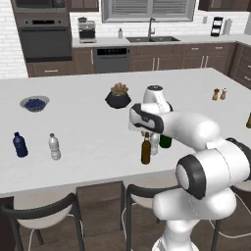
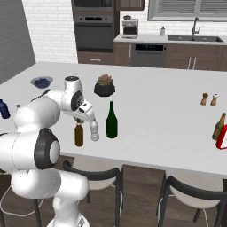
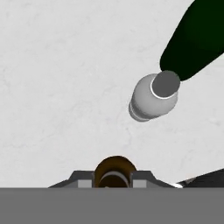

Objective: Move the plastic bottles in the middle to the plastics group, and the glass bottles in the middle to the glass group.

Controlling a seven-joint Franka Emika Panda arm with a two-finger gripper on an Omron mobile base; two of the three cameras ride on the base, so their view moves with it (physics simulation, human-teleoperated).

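Observation:
My gripper is shut on the neck of the slim amber glass bottle, which stands upright on the white island. In the hand view the amber bottle sits between the fingertips. Just right of it stand the small clear plastic bottle and the dark green wine bottle, partly hidden by my arm in the left base view. The plastics group, a blue bottle and a clear bottle, is far left. The glass group's brown bottle is far right.
A potted plant and a bowl of blueberries sit further back on the island. Salt and pepper shakers stand back right. A red-and-white item lies by the brown bottle. Stools line the near edge.

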